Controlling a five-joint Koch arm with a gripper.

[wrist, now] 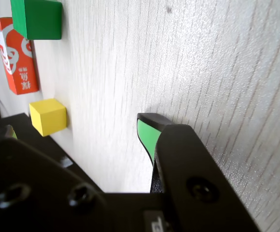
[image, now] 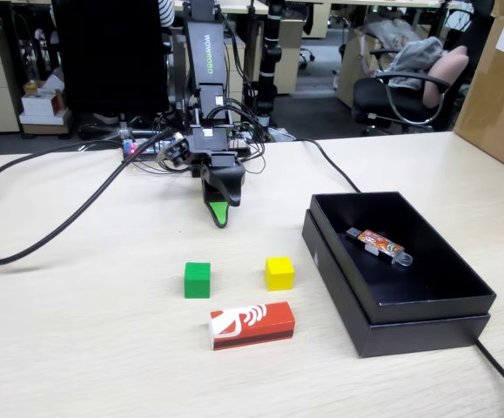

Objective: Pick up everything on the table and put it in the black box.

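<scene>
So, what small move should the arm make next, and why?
Probably swing forward toward the yellow cube, opening the jaws on the way. The gripper hangs tip-down near the arm's base, holding nothing, while the yellow cube, green cube and red carton all lie on the table outside the black box. The yellow cube sits nearest the box.

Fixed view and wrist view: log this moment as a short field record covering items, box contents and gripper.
gripper: low over the table, behind the cubes in the fixed view, holding nothing; open or shut cannot be told
green cube: on the table, outside the box
yellow cube: on the table, to the right of the green cube in the fixed view
red carton: lying flat, nearer the camera than both cubes
black box: holds only a small colourful USB stick
task items boxed: none
</scene>
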